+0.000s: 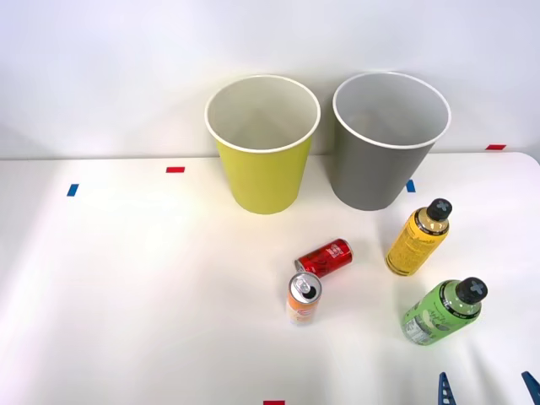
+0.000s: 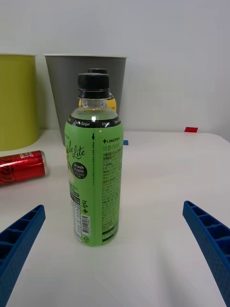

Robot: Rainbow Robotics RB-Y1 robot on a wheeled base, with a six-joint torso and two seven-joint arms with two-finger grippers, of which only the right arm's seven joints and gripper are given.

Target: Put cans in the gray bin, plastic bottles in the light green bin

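Currently right gripper (image 2: 115,249) open, green bottle (image 2: 93,163) upright ahead of its fingers near desk's front-right corner; label reads "LINGTEA", "Fresh Apple".

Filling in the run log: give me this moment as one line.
right gripper: open, facing green bottle | yellow-orange bottle: upright | red can: on its side | orange-and-white can: upright | gray bin, light green bin: nothing sorted

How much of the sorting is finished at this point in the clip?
Nothing is sorted yet: the gray bin and light green bin look empty. In hand: the right gripper is open, fingers short of the upright green bottle, not gripping. Left: that bottle and the yellow-orange bottle for the light green bin; the red can, on its side, and the upright orange-and-white can for the gray one.
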